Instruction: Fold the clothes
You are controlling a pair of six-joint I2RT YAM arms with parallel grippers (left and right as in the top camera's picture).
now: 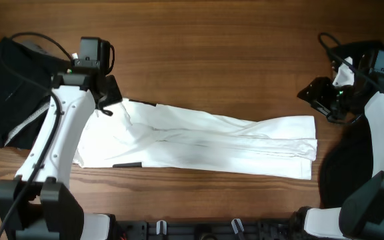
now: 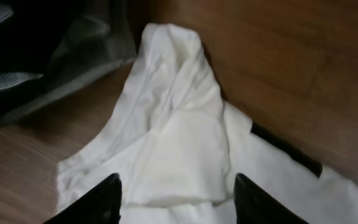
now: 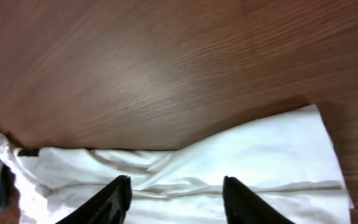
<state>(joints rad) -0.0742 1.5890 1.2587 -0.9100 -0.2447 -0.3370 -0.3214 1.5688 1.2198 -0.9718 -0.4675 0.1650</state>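
The white T-shirt (image 1: 205, 143) lies flat on the brown wooden table (image 1: 212, 60). It is folded into one long strip that runs from left to right across the middle. The left gripper (image 2: 176, 205) hangs just over the left end of the shirt, where the cloth is bunched up and wrinkly. Its two fingers are apart and hold nothing. A thin dark strip (image 2: 288, 149) peeks out at the far edge of the shirt there. The right gripper (image 3: 176, 200) is up over the right end of the shirt, a little to the far side. Its fingers are apart too, with nothing between them. A heap of black and grey clothes (image 1: 9, 87) sits at the far left, close to the shirt's left end. More dark cloth (image 1: 335, 173) lies at the near right, beside the shirt's right end.
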